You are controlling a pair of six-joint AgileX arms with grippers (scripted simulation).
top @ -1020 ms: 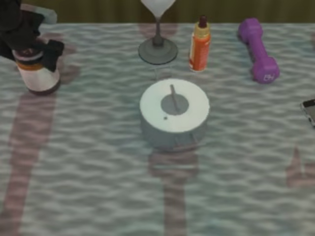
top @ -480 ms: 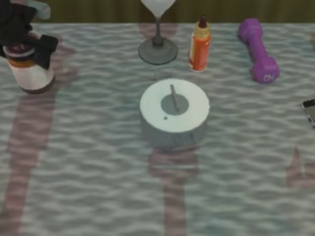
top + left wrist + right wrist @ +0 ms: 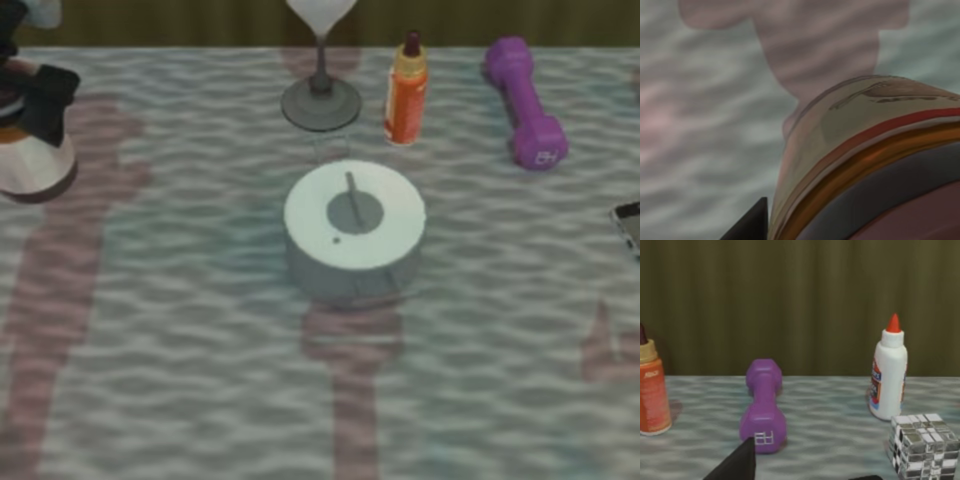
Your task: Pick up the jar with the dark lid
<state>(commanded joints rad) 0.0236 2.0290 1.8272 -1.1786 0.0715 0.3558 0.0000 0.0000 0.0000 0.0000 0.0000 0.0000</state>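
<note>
The jar with the dark lid [image 3: 38,160] hangs at the far left edge of the top view, above the table, its white body and dark base rim showing below my left gripper [image 3: 15,108]. That gripper is shut on the jar just under the lid. In the left wrist view the jar [image 3: 850,135] fills the lower right: pale body, orange band, dark lid, with one black finger [image 3: 754,224] against its side. My right arm is out of the top view; its wrist view shows the right gripper [image 3: 805,475] open, nothing between its fingers.
A white round block [image 3: 355,230] sits mid-table. Behind it stand a glass [image 3: 320,95], a slim orange bottle [image 3: 405,95] and a purple dumbbell [image 3: 525,100]. A mirrored cube lies at the right edge. A glue bottle [image 3: 888,375] and the mirrored cube [image 3: 922,445] are near the right gripper.
My left gripper has carried the jar leftward and higher, so it now sits partly beyond the top view's left edge. Nothing else has moved.
</note>
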